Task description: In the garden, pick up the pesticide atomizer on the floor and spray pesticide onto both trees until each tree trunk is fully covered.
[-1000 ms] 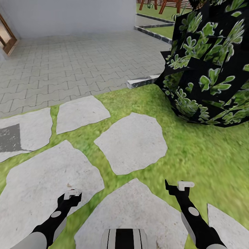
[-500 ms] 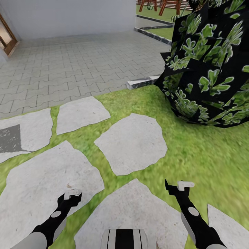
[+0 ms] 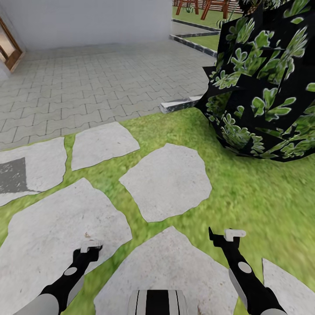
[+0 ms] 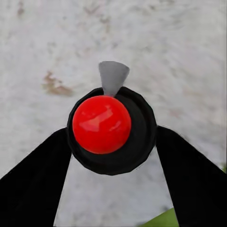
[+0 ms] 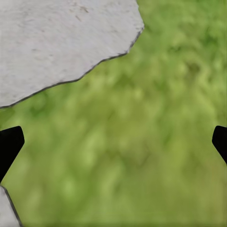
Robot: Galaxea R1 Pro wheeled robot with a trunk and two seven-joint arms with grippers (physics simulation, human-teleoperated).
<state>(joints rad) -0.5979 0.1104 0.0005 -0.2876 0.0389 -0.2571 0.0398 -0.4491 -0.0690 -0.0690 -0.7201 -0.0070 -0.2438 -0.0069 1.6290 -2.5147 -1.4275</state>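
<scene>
Between the two black fingers of my left gripper point(image 4: 112, 137) sits the pesticide atomizer point(image 4: 101, 124), a black round body with a red cap and a grey nozzle. The gripper is shut on it. From the head camera, that left gripper point(image 3: 89, 248) hangs low over a pale stepping stone point(image 3: 61, 232). My right gripper point(image 3: 224, 236) is open and holds nothing; through its wrist camera the right gripper point(image 5: 113, 142) hangs over grass point(image 5: 142, 142) with its fingers wide apart. The trees and their trunks are out of view.
A big round dark bush point(image 3: 267, 83) with pale green leaves stands close at the front right. Flat stepping stones point(image 3: 168, 179) lie in the lawn ahead. Beyond a low curb point(image 3: 180, 104) lies grey paving point(image 3: 96, 74), then a pale wall point(image 3: 87, 19).
</scene>
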